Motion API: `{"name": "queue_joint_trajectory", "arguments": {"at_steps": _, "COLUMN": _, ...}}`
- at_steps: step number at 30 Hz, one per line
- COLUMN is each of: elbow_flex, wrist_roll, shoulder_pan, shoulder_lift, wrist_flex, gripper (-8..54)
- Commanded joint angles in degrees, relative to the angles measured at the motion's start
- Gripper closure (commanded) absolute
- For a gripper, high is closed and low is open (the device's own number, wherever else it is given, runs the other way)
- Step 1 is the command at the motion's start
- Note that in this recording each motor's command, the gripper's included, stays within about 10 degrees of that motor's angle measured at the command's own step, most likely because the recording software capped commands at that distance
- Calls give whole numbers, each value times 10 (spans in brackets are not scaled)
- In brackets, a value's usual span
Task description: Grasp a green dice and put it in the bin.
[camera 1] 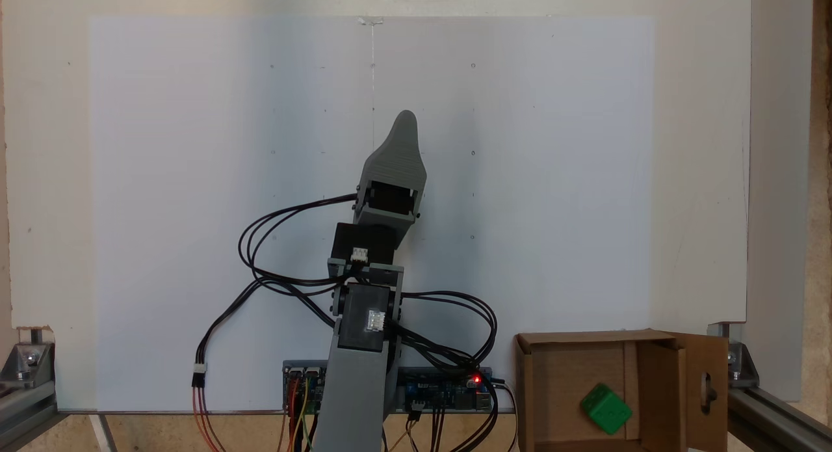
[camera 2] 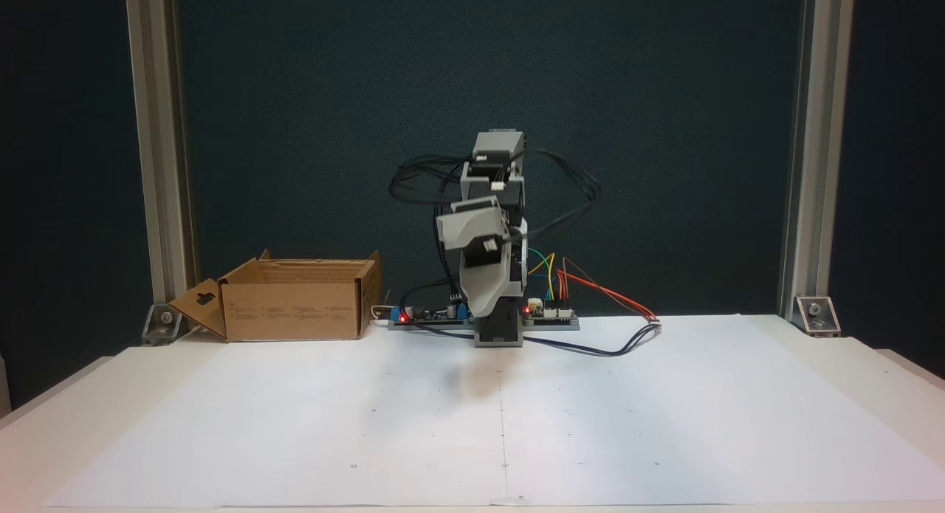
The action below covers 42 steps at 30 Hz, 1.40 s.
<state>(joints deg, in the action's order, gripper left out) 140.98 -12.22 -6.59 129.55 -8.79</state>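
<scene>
The green dice point(camera 1: 606, 408) lies on the floor of the bin point(camera 1: 585, 339), a brown cardboard box with open flaps at the table's corner. One side flap point(camera 1: 707, 390) has an oval cutout. In the other fixed view the bin point(camera 2: 295, 310) stands at the left behind the white sheet, and its walls hide the dice. The grey arm is folded up over its base in the middle. My gripper point(camera 1: 406, 119) is well away from the bin and holds nothing that I can see. From the front, the gripper point(camera 2: 483, 314) points forward and down, away from the base. Its jaws lie one behind the other.
A white paper sheet point(camera 2: 502, 417) covers the table in front of the arm. Circuit boards point(camera 2: 550, 315) with red lights and loose black and coloured cables point(camera 2: 613, 347) lie around the base. Aluminium frame posts point(camera 2: 159, 151) stand at the back corners.
</scene>
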Motion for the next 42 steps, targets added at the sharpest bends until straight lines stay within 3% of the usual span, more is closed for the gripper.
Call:
{"name": "queue_joint_trajectory", "arguments": {"at_steps": 1, "elbow_flex": 2, "wrist_roll": -11, "shoulder_pan": -5, "shoulder_lift": 64, "wrist_flex": -96, "gripper": 7}}
{"name": "queue_joint_trajectory", "arguments": {"at_steps": 25, "elbow_flex": 321, "wrist_roll": -14, "shoulder_pan": 1, "shoulder_lift": 64, "wrist_flex": -653, "gripper": 15}}
{"name": "queue_joint_trajectory", "arguments": {"at_steps": 36, "elbow_flex": 383, "wrist_roll": -15, "shoulder_pan": 1, "shoulder_lift": 63, "wrist_flex": -897, "gripper": 11}}
{"name": "queue_joint_trajectory", "arguments": {"at_steps": 42, "elbow_flex": 383, "wrist_roll": -14, "shoulder_pan": 1, "shoulder_lift": 62, "wrist_flex": -896, "gripper": 11}}
